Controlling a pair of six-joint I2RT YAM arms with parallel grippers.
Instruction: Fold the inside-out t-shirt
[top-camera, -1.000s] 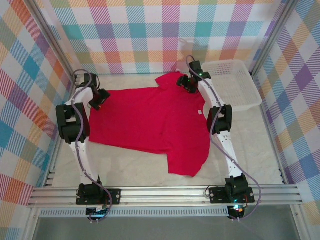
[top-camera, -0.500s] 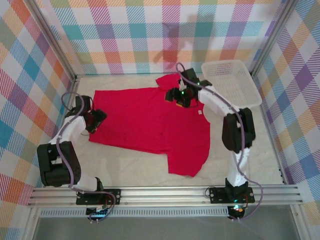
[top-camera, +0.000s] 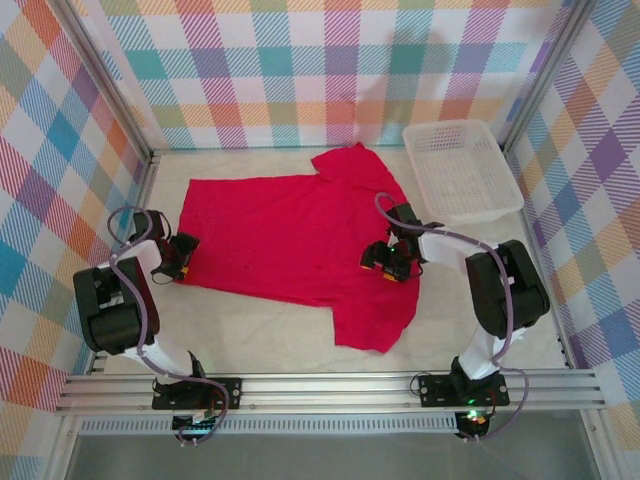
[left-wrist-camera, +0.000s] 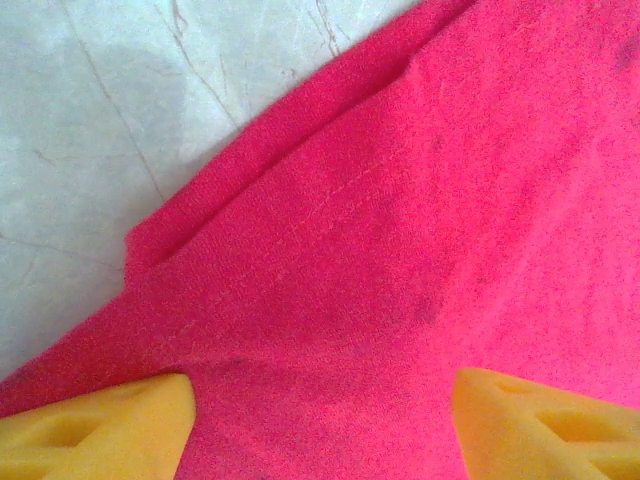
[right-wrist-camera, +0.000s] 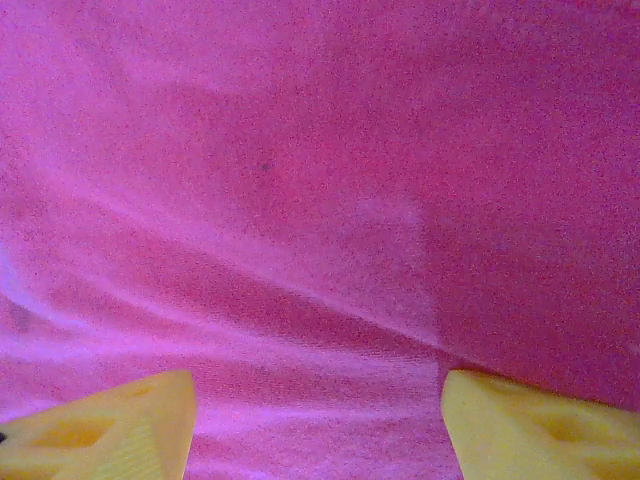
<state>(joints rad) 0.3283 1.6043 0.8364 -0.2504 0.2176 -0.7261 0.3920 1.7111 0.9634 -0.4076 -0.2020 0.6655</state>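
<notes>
**Item 1. Left gripper (top-camera: 180, 256).** Its jaws are open wide. In the left wrist view the two yellow fingertips (left-wrist-camera: 100, 428) stand well apart with nothing pinched between them, only red cloth beneath. It sits low at the shirt's 9 o'clock edge, over the hem. A stitched seam runs across that view, and bare table shows toward 10 o'clock.

**Item 2. Right gripper (top-camera: 388, 262).** This one is also spread wide and holds nothing. In the right wrist view its fingertips (right-wrist-camera: 110, 425) hover just above the fabric, which shows shallow ripples. From overhead it is over the shirt's body toward 3 o'clock, near the collar end.

**Item 3. The inside-out t-shirt (top-camera: 290, 235).** It lies spread in a single layer on the table (top-camera: 260, 335), roughly at its middle. The hem is at 9 o'clock, one sleeve points to 12 o'clock and the other to 5 o'clock. No panel is turned over on itself. I cannot tell from here which face is up.

**Item 4. Basket (top-camera: 448, 127).** White mesh, at 2 o'clock, apart from the shirt.

**Status.** I judge the task barely begun. The garment is laid out and smoothed, but no fold has been made. Gripping an edge, bringing the sleeves and sides in, and doubling the length all remain. The two grippers look placed to take hold at opposite ends.
</notes>
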